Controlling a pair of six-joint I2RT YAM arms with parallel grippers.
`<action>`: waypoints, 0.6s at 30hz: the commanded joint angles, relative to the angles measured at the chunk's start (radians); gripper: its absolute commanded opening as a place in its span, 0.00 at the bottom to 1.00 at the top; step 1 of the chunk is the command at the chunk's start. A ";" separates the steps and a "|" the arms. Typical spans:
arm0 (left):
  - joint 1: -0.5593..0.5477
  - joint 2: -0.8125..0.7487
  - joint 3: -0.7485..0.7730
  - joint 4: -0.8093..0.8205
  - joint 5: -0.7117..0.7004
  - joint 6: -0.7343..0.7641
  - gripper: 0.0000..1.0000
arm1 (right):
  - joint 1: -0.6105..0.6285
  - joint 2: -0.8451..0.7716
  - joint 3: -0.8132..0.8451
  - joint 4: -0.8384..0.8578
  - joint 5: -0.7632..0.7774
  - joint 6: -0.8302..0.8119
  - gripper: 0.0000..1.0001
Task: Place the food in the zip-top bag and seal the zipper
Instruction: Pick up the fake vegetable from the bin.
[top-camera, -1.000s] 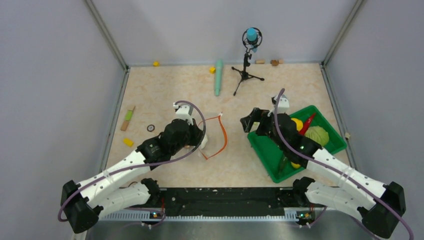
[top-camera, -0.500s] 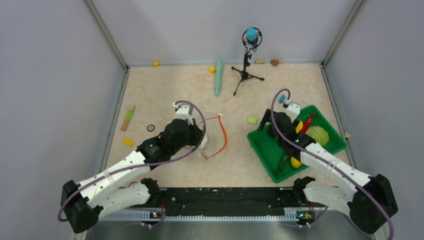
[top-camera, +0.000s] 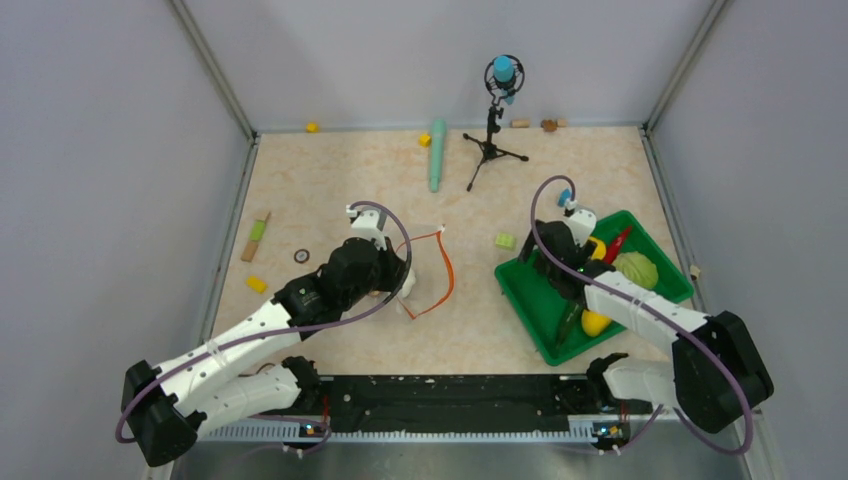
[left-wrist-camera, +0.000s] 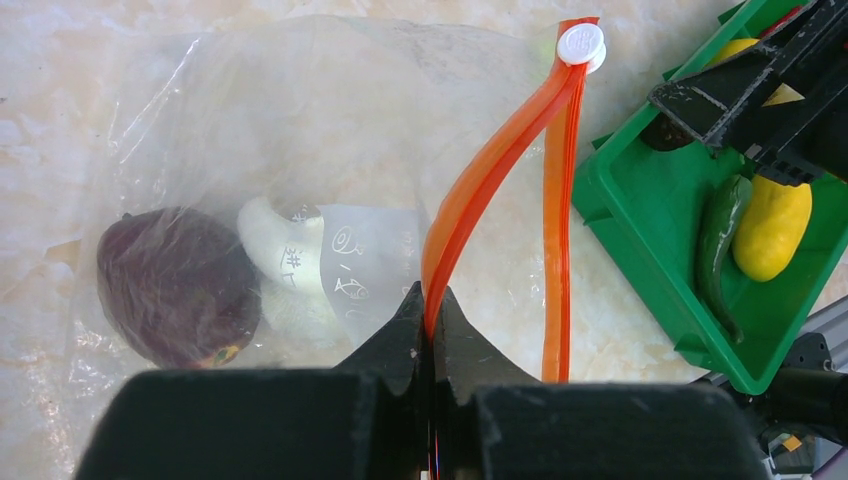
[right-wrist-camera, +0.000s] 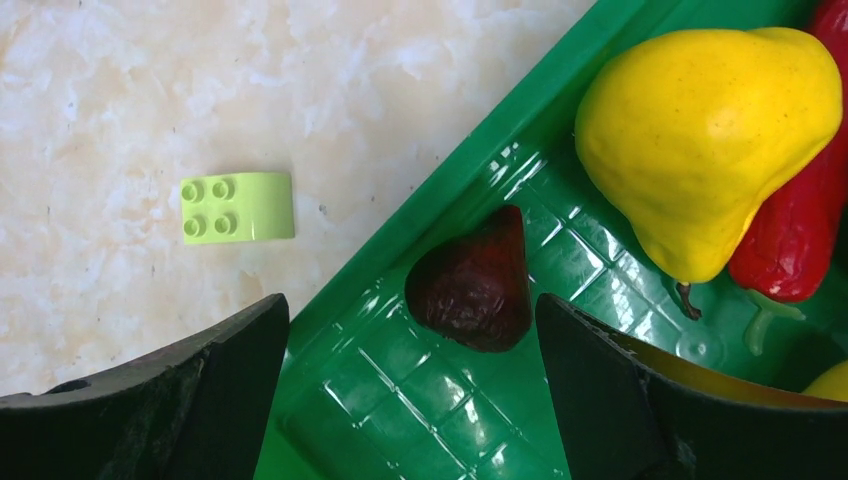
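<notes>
Bag mouth pinched up, next piece lined up, and a few ways this goes sideways

Biggest risk is the green tray under the spread right end effector: a finger snagging its wall could drag it across the bench. Next is the zip-top bag just ahead of the left end effector, which is pressed together on the zipper. It's floppy, so the mouth could sag shut or the strip slip free, spilling the garlic already inside. Smallest is the dark red round piece between the right fingers, which looks rounded and might squirt out toward the yellow pear alongside.
</notes>
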 joint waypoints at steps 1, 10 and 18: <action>0.004 -0.015 -0.010 0.057 -0.022 0.010 0.00 | -0.035 0.047 -0.022 0.042 -0.015 -0.007 0.90; 0.004 0.000 -0.004 0.056 -0.018 0.011 0.00 | -0.060 0.087 -0.025 0.044 -0.052 -0.007 0.84; 0.005 0.000 -0.007 0.062 -0.012 0.010 0.00 | -0.059 -0.102 -0.012 -0.035 -0.057 -0.052 0.84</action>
